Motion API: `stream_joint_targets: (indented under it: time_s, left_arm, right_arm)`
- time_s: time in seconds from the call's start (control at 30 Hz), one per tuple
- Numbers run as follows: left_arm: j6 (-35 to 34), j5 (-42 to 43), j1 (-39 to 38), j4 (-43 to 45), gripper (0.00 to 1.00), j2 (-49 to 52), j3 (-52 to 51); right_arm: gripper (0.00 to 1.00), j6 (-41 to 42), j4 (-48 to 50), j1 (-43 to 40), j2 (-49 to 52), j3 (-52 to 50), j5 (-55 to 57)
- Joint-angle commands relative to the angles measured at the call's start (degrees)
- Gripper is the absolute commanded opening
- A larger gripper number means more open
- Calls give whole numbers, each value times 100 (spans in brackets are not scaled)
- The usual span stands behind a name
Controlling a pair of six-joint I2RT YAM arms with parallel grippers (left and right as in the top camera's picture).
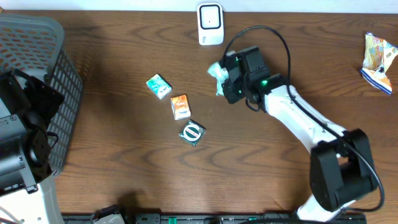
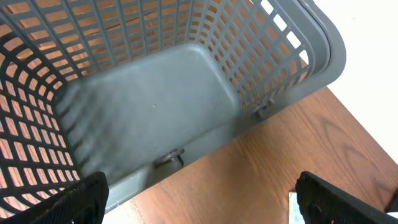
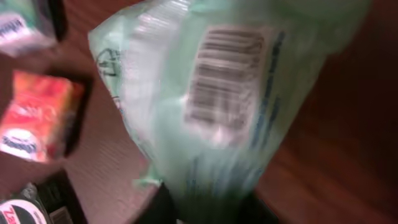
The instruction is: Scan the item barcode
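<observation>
Green packet (image 3: 155, 149), barcode (image 3: 227, 78) showing, sits at the right jaws near scanner (image 1: 210, 23)

The packet (image 3: 230, 93) at my right wrist is pale green, with a white panel carrying a black barcode (image 3: 225, 78) and blue print; the table (image 1: 124, 174) is dark brown with wood grain. The scanner (image 1: 210, 23) at 12 o'clock is white, the lattice basket (image 1: 65, 81) at 9 o'clock is grey, and the crumpled bag (image 1: 378, 55) at 2 o'clock is yellow, white and blue. At table centre lie a teal-and-white box (image 1: 158, 86), an orange-and-white box (image 1: 180, 107) at its 5 o'clock and a dark green pack (image 1: 192, 132) with a white ring mark.
</observation>
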Motion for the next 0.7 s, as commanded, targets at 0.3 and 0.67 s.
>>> stream_joint_targets:
  time_s: [0.3,0.67]
  left_arm:
    - [-48,-33,20,-22,95,2,9]
    - [-50,-33,20,-22,95,2,9]
  right_arm:
    - [61,601,190,39,-525,31,-17]
    - [56,605,601,804,173,28,2487]
